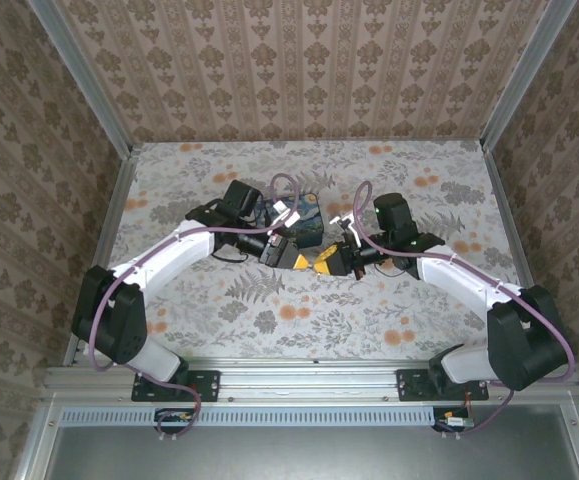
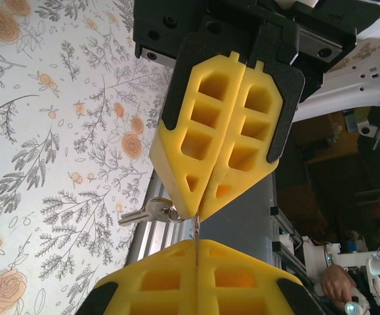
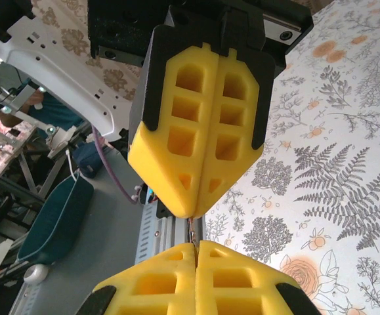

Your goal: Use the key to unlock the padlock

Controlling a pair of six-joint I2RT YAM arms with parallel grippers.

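My two grippers meet tip to tip above the middle of the table, the left gripper (image 1: 297,260) facing the right gripper (image 1: 325,262). A thin silvery key (image 2: 196,233) stands edge-on between them. In the left wrist view my left gripper (image 2: 196,245) is shut on one end of it, and the right gripper (image 2: 200,211) pinches the other end. A second key (image 2: 145,212) dangles on a small ring beside the right fingertips. In the right wrist view the key (image 3: 191,230) runs into the seam of my right gripper (image 3: 195,245). The padlock is hidden.
A dark blue starry-print box (image 1: 307,222) sits on the floral tablecloth (image 1: 269,320) just behind the grippers. Purple cables (image 1: 287,185) loop over both wrists. The metal rail (image 1: 309,378) runs along the near edge. Patterned walls close in the back and both sides.
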